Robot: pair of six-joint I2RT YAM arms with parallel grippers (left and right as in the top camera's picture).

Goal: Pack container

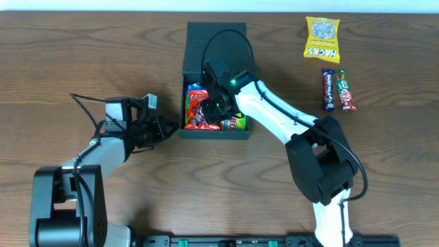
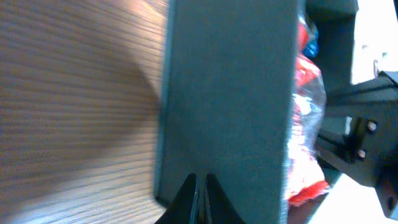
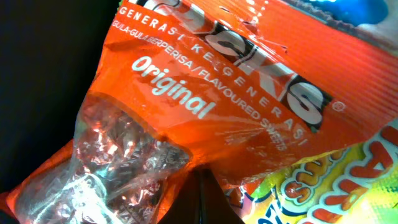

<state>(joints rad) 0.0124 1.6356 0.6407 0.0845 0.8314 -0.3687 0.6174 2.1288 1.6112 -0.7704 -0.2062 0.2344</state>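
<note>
The dark teal-black container [image 1: 214, 135] stands at the table's middle back, its flap lid [image 1: 216, 41] open to the rear. Inside lie an orange-red sweets packet [image 1: 195, 113] and a yellow packet [image 1: 236, 122]. My right gripper [image 1: 214, 108] reaches into the container. In the right wrist view its fingers [image 3: 200, 190] are shut, tips against the orange packet [image 3: 249, 93] marked "Original", beside the yellow packet [image 3: 348, 180]. My left gripper [image 1: 168, 129] is shut at the container's left outer wall. In the left wrist view its tips [image 2: 200, 186] meet that wall [image 2: 230, 93].
A yellow Hacks packet [image 1: 322, 38] lies at the back right. Two chocolate bars, one dark [image 1: 328, 89] and one red-green [image 1: 346, 90], lie side by side below it. The right arm [image 1: 274, 116] stretches over the container's right front corner.
</note>
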